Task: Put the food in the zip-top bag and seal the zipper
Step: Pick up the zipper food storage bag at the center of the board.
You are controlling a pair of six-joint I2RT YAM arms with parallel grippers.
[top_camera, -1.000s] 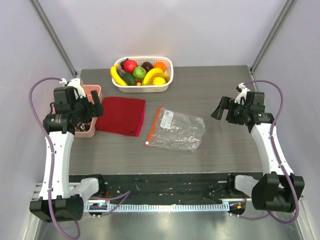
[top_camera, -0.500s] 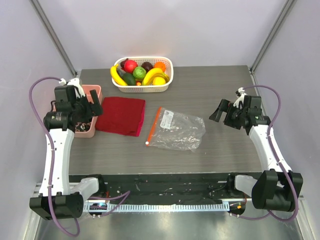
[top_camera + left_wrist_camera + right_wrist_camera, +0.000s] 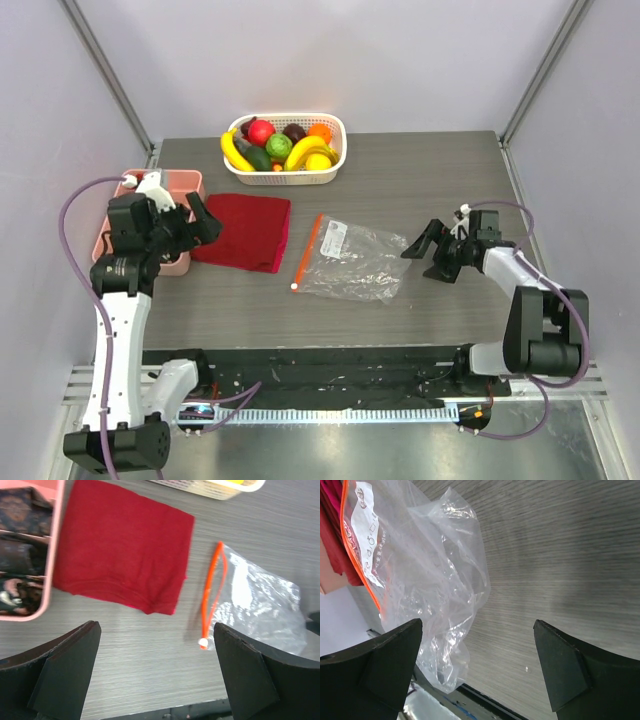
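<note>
On the far left sits a pink plastic tray (image 3: 182,181) with rounded corners, holding dark patterned pieces too blurred to identify. My left claw (image 3: 196,220) hangs just beside it, its black fingers spread wide and holding nothing. Next comes a dark red cloth (image 3: 245,230), soft, matte and folded into a rough rectangle. Beyond it, at the back of the table, the food (image 3: 280,147) lies heaped in a white slotted basket (image 3: 336,150): glossy curved yellow bananas (image 3: 233,151), a red apple (image 3: 262,131) and a green round piece (image 3: 279,146) among others. The zip-top bag (image 3: 362,263) lies flat mid-table, clear, crinkled and shiny, with a white printed label. The zipper (image 3: 307,250) runs thin and straight along the bag's left edge, orange-red, ending in a small white tip (image 3: 295,287). My right claw (image 3: 425,256) sits low at the bag's right edge, gaping wide and holding nothing; whether it touches the plastic I cannot tell. The table (image 3: 450,180) is grey with fine wood grain, and pale plain walls with metal corner posts enclose it.
</note>
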